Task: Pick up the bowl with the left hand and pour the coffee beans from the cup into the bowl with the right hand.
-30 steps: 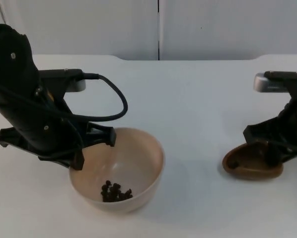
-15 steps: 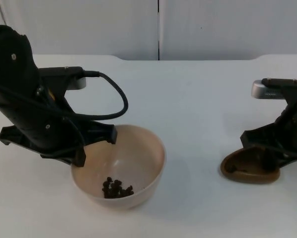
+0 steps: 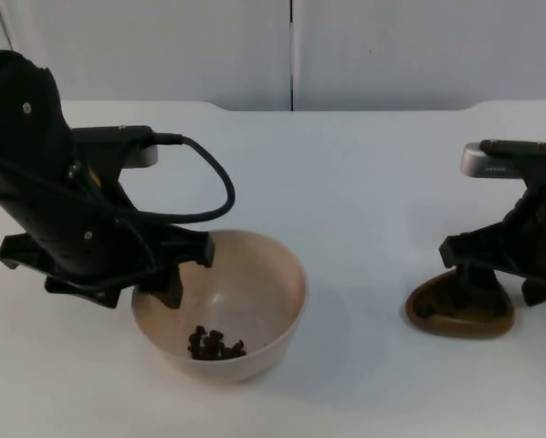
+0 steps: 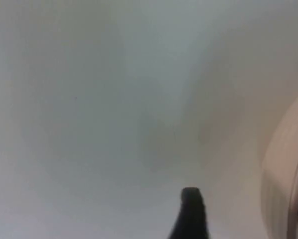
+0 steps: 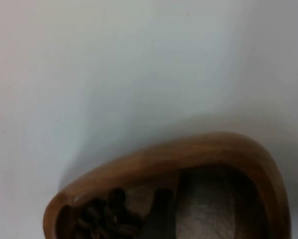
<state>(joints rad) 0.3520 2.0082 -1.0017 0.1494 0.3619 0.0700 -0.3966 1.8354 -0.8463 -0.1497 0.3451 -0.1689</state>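
Bowl (image 3: 255,301), cream with dark beans (image 3: 215,345), being released by left end effector (image 3: 159,290); right end effector (image 3: 492,292) releasing brown cup (image 3: 460,315)

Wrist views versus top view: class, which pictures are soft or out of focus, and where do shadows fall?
Top view: crisp; the bowl and wooden cup cast faint shadows on the table. Left wrist view: heavily blurred, the bowl's rim a pale smear. Right wrist view: soft, the cup near the lens, a dim shadow beyond it.

Soft, even overhead light is falling on the white table (image 3: 364,201), casting faint diffuse shadows beside the bowl (image 3: 220,306) and cup (image 3: 460,310). Both wrist views are showing blur, the cup's rim out of focus.
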